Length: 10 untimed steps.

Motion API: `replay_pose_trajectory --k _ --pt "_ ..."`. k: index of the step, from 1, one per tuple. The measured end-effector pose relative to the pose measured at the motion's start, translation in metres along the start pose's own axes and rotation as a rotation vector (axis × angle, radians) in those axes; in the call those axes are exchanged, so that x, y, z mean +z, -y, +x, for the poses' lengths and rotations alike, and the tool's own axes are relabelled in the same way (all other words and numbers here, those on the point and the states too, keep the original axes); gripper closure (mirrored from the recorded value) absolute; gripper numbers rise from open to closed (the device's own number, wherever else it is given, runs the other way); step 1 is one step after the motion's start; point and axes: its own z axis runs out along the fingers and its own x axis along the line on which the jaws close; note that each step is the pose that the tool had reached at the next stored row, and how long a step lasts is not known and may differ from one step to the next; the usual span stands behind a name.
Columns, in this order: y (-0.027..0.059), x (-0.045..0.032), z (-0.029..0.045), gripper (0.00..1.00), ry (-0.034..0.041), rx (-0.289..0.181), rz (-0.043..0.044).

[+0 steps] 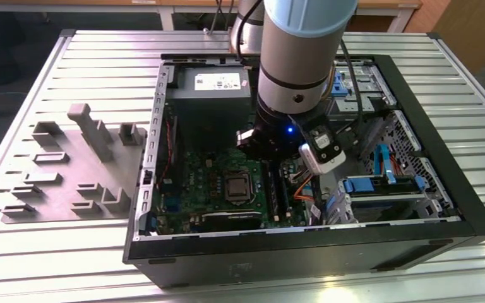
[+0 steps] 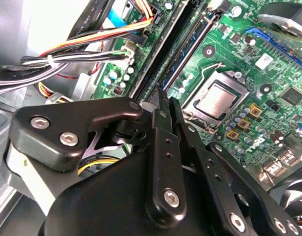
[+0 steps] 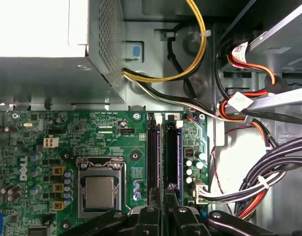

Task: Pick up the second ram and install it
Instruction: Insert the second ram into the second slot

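Note:
The second ram [image 3: 172, 157] stands on edge along a black memory slot of the green motherboard [image 3: 52, 137], beside the CPU socket [image 3: 99, 191]. Its blue-green board [image 2: 188, 51] runs away from the fingertips in the second wrist view. My gripper [image 3: 165, 212] is shut on the middle of the stick, fingers close together on both sides of it, seen also as the gripper [image 2: 165, 101] in the second wrist view. I cannot tell how deep the stick sits in the slot. A parallel black slot [image 3: 153, 157] lies right next to it. In the exterior view the arm's wrist [image 1: 297, 101] reaches down into the open case.
The grey power-supply box [image 1: 217, 88] sits at the far end of the case. Bundled cables [image 3: 249, 189] crowd the side of the slots away from the socket. A drive cage with blue clips [image 1: 377, 186] is at the exterior view's right. Grey holder blocks [image 1: 83, 164] stand on the table at its left.

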Motion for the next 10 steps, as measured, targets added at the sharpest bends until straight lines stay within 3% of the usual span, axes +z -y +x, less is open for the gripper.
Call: replay_pose_trajectory --k 3,4,10 --pt "0.0000 -0.0001 0.0000 0.83 0.0000 0.000 0.0001" --pt "0.0000 -0.0001 0.0000 0.89 0.0000 0.000 0.0000" --pt "0.0000 -0.0004 0.0000 0.89 -0.0001 0.000 0.0001"
